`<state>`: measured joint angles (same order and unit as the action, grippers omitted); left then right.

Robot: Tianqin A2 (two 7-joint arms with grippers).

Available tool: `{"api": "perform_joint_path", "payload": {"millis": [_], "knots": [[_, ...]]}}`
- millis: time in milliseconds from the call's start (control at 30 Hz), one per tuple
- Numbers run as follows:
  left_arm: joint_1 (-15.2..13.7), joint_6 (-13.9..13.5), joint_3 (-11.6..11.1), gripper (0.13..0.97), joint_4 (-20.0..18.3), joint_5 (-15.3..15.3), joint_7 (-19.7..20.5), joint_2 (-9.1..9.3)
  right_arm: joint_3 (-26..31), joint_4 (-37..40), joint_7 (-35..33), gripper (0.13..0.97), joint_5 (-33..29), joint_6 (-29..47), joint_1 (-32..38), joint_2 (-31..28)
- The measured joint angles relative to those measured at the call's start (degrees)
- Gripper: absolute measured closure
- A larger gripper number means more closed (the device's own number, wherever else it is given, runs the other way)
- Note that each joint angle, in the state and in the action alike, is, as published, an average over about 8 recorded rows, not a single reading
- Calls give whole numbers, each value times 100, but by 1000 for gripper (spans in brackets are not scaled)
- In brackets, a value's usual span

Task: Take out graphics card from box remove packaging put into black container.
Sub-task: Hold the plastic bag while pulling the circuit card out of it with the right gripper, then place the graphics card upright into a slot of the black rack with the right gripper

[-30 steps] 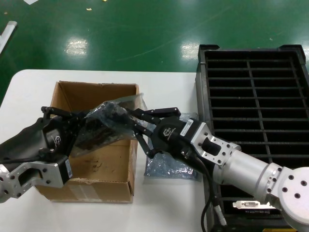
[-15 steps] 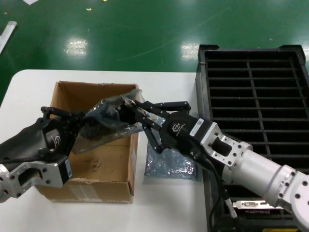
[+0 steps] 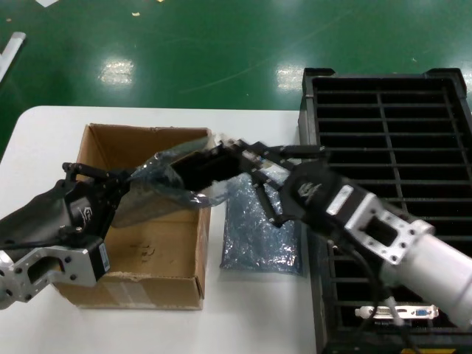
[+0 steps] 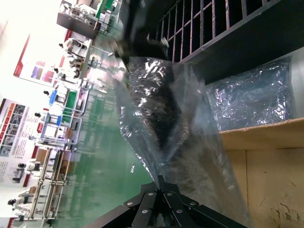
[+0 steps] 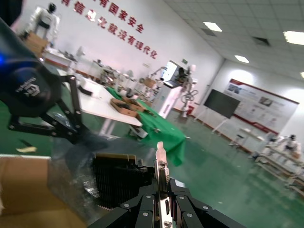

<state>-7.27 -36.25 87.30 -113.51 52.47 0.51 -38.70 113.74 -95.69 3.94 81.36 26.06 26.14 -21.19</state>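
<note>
Dark board and heatsink fins mark the graphics card (image 3: 203, 168), which hangs in the air over the right rim of the box (image 3: 140, 254), half drawn out of the packaging (image 3: 158, 184). Its metal bracket end is clamped between the fingers of the right gripper (image 3: 240, 156), which reaches in from the right, above the white table (image 3: 258, 317); in the right wrist view the card (image 5: 116, 180) stands edge-on with the bracket upright between that gripper's closed jaws. The crinkly bag's other end is pinched tight by the left gripper (image 3: 122, 181), held above the box near its left side, so the bag stretches between the two arms. In the left wrist view the packaging (image 4: 175, 142) rises from the left gripper's (image 4: 159, 183) clenched fingertips with the dark card inside it.

A second antistatic bag (image 3: 262, 232) lies flat on the table between the box and the black container (image 3: 383, 140), which stands at the table's right edge. One more card (image 3: 398, 312) sits in a slot at the container's near end.
</note>
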Motion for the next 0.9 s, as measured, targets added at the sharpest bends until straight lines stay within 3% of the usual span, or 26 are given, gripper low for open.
{"api": "perform_joint_path", "payload": {"millis": [367,533,733,900], "knots": [[0,0,0,959,0,0,0,0,-849,-1165,533,925,-728,36,-549,-622],[0,0,0,959,0,0,0,0,-1455,-1689,896,925,-1506,346,-793,-680],[0,0,0,959,0,0,0,0,-2024,-2097,1203,925,-2813,917,-993,-307],[0,0,0,959,0,0,0,0,-2284,-2197,1174,925,-4036,1463,-1032,454]]}}
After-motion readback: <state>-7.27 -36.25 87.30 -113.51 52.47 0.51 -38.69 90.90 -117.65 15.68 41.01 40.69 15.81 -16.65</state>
